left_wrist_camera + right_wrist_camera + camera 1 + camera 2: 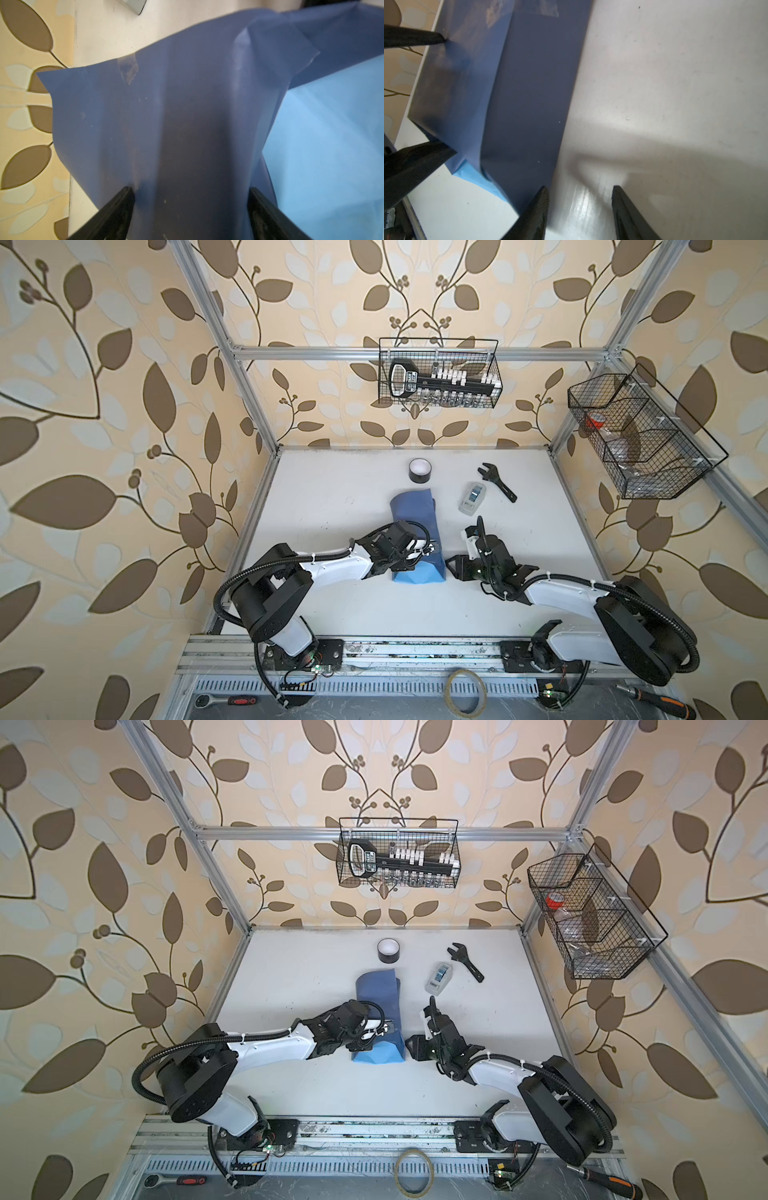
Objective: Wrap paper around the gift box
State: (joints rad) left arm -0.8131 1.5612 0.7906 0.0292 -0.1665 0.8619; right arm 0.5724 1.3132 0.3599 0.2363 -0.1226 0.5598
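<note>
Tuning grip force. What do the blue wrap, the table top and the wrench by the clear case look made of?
Paper: thin matte sheet, probably paper; it creases sharply and tents, slate blue on one face, light blue on the other.
Table: white, hard and smooth, semi-gloss; it shows glare in the right wrist view. Laminate or painted board, can't tell.
Wrench: black, probably coated metal; too small to be sure.

paper (412,512) mid-table | tape roll (418,470) behind it | wrench (496,482) right of roll
</note>
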